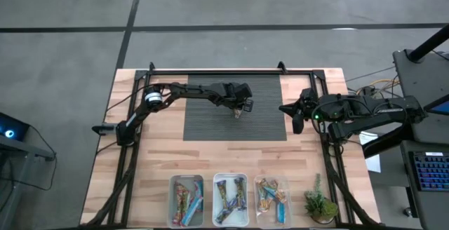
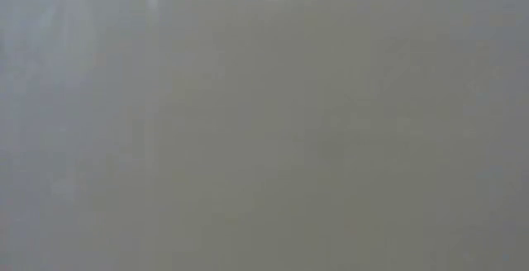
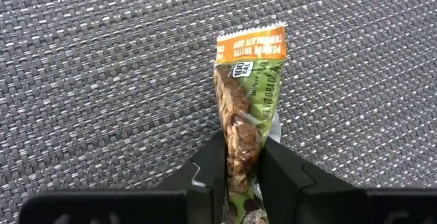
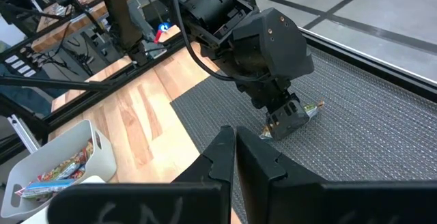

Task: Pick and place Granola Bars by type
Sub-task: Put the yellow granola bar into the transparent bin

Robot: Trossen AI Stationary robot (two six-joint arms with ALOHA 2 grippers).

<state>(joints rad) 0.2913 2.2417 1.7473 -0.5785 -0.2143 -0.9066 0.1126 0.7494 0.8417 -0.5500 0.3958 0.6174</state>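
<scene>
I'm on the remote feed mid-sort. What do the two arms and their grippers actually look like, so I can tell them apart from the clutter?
Both arms are black, jointed and slim. The left arm has a white-ringed joint near its base and thin black cables along it. Its left gripper has two flat, angular black fingers. The right arm shows a small green light near the wrist; the right gripper has matching blocky black fingers.

The granola bar [image 3: 247, 108] has a green wrapper with an orange end band and a clear window showing brown granola. The mat [image 1: 210, 118] is dark grey with a fine woven texture. The surface [image 1: 147, 160] is pale striped wood. The bins [image 1: 229, 200] are white, holding multicoloured bars.
</scene>
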